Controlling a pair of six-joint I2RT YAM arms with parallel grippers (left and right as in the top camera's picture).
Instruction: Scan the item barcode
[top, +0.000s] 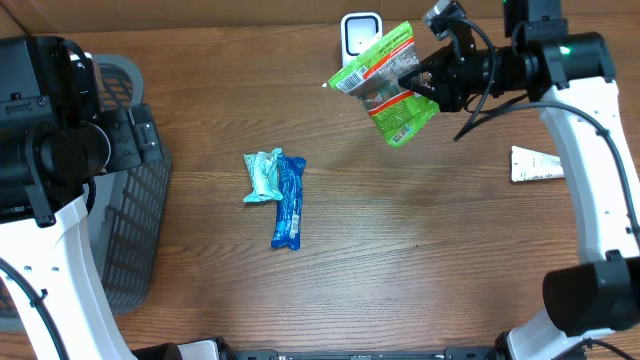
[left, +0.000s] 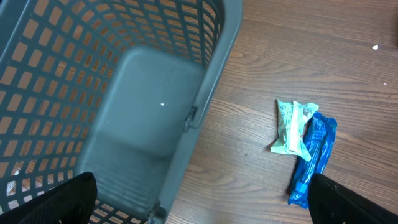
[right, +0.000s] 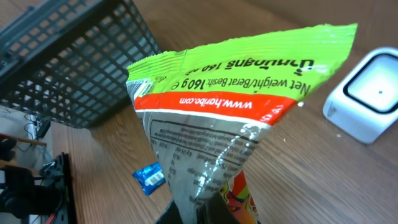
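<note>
Found right gripper (top: 418, 78) clamped on green bag (top: 388, 85) near scanner (top: 360, 32) at worktop's far edge; left gripper (left: 202, 199) gaping, empty. Could fail the scan through crumpled, tilted film.

Left arm (top: 60, 230): stationed at the left side, left gripper (left: 202, 202) pointing down, jaws spread wide, empty. Right arm (top: 600, 160): extended toward the far edge, right gripper (top: 412, 80) clamped on a green packet (top: 385, 55).

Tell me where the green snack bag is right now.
In the overhead view, the green snack bag is held in the right hand, above the table's far right side, beside the white scanner.
</note>
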